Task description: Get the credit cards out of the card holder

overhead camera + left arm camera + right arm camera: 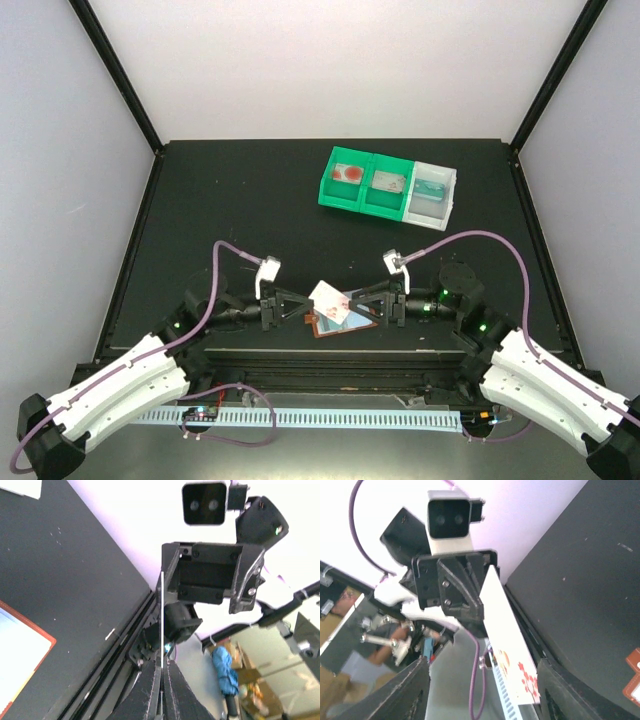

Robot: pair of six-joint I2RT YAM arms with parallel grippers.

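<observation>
- Right now the main risk lies with the credit card [329,299]. It hangs in the air high above the card holder [345,326], close to the table's near edge. Only one edge of it is pinched, so a jolt or a quick swing could make it pivot, slip out and fall onto the holder or over the edge.
- The card is thin and smooth, with a pinkish-white face and red blossoms printed toward one end. Seen edge-on from the left wrist it is a bare white line, which gives the fingers very little to bite on.
- The left gripper [303,303] has its jaws pressed flat together on that edge.
- The right gripper [360,298] faces it with its jaws spread wide on either side of the card's free end. They touch neither face and hold nothing. A sideways retreat, not a straight one, could clip the card.
- The holder lies open and unheld on the table [250,200], so a dropped card could nudge it. I cannot tell whether more cards remain inside.
- The green and white bins [365,185] stand well apart at the far side, a long carry for so slight a grip.
</observation>
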